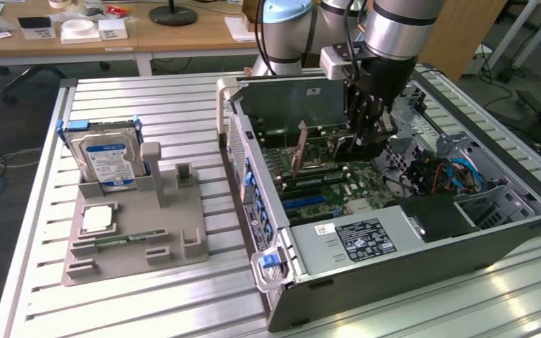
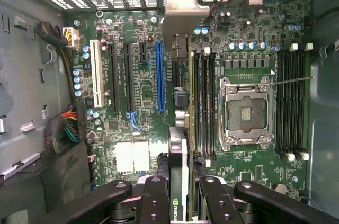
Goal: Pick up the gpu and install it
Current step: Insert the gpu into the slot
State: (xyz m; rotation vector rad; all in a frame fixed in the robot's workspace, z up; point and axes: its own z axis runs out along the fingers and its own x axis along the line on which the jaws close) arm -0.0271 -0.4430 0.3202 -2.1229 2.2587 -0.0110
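On the table [image 1: 139, 105], at the exterior view's left: grey plastic tray [image 1: 172, 225] with a drive [image 1: 110, 160] upright in it. Centre: open steel case [image 1: 393, 282], boxy and matte, with the arm's end inside it. Black jointed fingers [image 2: 212, 198] clamp the gpu [image 2: 179, 171] edge-on. Its silver bracket [image 2: 180, 7] is at the far end, by the rear grille. The card's long axis runs parallel to the blue slot [image 2: 159, 75], just beside it on the CPU socket [image 2: 246, 110] side. Seated or not: cannot tell.

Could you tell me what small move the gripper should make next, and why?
Probably a slight sideways shift: the gripper holds the gpu card with silver bracket edge-on above the green motherboard, apparently beside the long blue slot rather than over it.
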